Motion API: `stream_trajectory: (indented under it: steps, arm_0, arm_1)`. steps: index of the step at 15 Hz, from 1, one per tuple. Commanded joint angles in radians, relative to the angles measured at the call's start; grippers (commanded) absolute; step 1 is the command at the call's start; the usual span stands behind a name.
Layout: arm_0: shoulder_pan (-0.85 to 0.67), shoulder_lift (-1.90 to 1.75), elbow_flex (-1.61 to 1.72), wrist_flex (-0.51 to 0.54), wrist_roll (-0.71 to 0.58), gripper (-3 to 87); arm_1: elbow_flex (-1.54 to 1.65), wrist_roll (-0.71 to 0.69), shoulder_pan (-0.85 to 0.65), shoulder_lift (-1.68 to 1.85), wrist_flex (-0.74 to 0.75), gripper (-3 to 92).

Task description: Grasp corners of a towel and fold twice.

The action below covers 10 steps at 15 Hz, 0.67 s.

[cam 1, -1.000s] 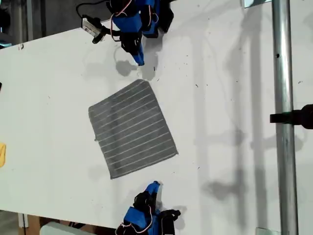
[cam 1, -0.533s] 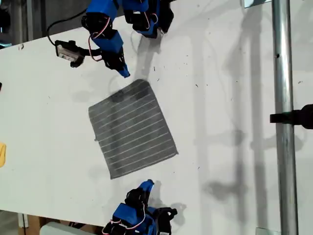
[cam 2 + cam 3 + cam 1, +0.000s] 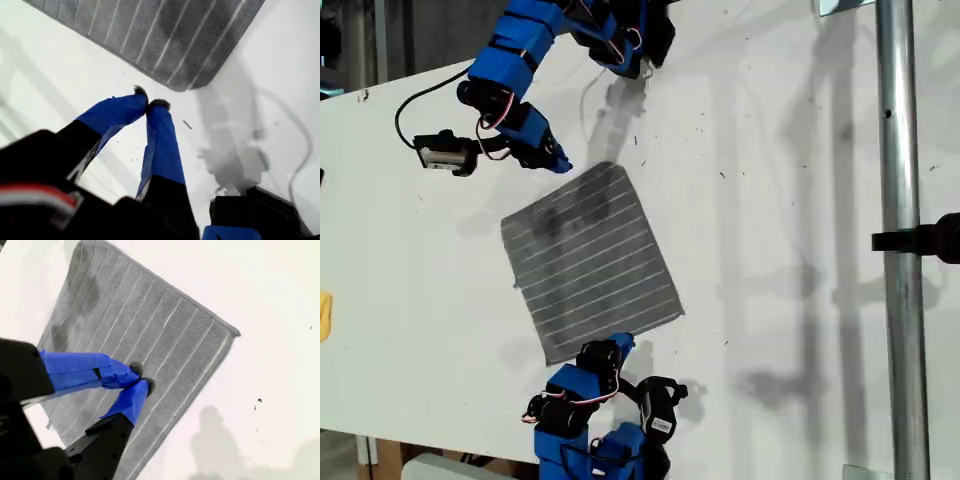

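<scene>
Hovering closed both end effectors, one above the flat towel, the other above bare table.

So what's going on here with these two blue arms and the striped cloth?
I'm a pair of arms set to fold the towel, which lies flat and unfolded on the white table. My first pincer is closed over bare table, just short of one corner. My second pincer, also closed, is over the towel near its opposite edge. Neither seems to hold any cloth yet.
</scene>
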State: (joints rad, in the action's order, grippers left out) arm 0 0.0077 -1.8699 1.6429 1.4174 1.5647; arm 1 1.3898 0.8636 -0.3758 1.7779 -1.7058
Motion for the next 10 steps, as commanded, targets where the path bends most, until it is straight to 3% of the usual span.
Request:
stream_trajectory:
  steps: [1, 2, 4, 7, 10]
  arm_0:
    - [0.026, 0.009, -0.075, 0.014, -0.018, 9.6]
    - [0.026, 0.012, -0.075, 0.017, -0.014, 11.4]
    - [0.026, 0.023, -0.083, 0.017, -0.014, 14.0]
    - [0.029, 0.031, -0.083, 0.025, -0.009, 13.6]
    - [0.031, 0.032, -0.083, 0.046, 0.0, 13.2]
  arm_1:
    - [-0.055, -0.066, -0.014, 0.003, -0.002, 29.9]
    - [-0.026, -0.097, -0.021, -0.006, 0.012, 36.1]
    - [0.107, -0.13, -0.035, -0.025, 0.08, 38.4]
    - [0.38, -0.161, -0.049, -0.026, 0.29, 37.4]
    - [0.517, -0.141, -0.04, -0.051, 0.394, 36.9]
